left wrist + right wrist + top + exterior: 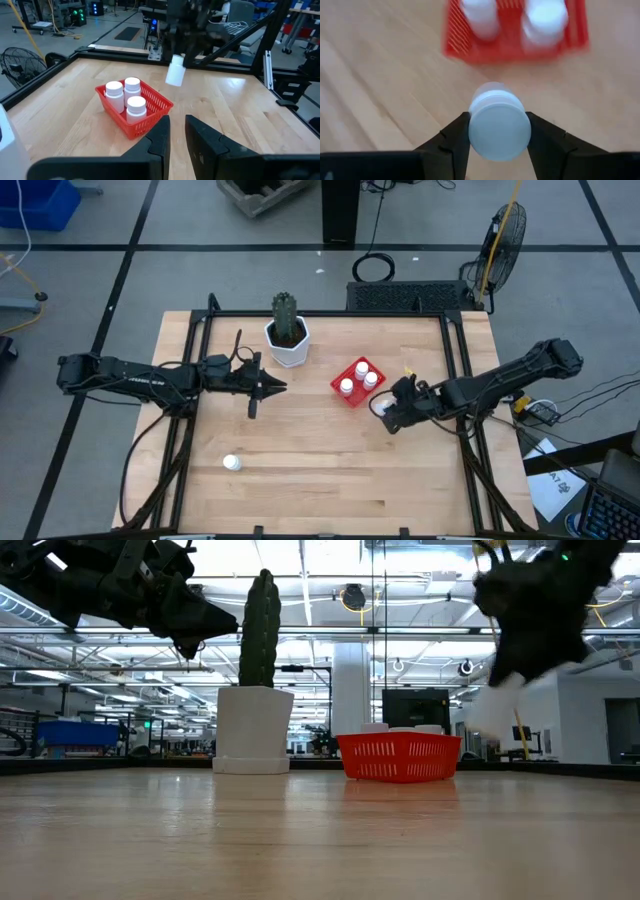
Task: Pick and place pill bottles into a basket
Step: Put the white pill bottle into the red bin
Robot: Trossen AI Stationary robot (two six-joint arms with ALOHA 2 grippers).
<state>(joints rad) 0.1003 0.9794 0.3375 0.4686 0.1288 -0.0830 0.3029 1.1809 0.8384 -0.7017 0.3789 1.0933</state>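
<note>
The red basket (357, 381) stands right of the table's middle with three white pill bottles (358, 376) upright in it; it also shows in the left wrist view (150, 117). My right gripper (388, 410) is just right of and nearer than the basket, above the table, shut on a fourth bottle (498, 129). A fifth bottle (231, 463) lies on the table near the front left. My left gripper (275, 387) hovers left of the basket, empty, its fingers a narrow gap apart (178, 132). My right gripper pinches the bottle's round sides (470, 131) between its two fingers, at the bottle end nearest the wrist. The fingers slant down from the table's right, and the bottle runs along them. The bottle (175, 71) sticks out below the fingers, tilted, clear of the table.
A white faceted pot with a green cactus (287, 340) stands at the far side, left of the basket. Black frame rails (455, 380) run along the table's edges. Bare wood lies along the near side (350, 480).
</note>
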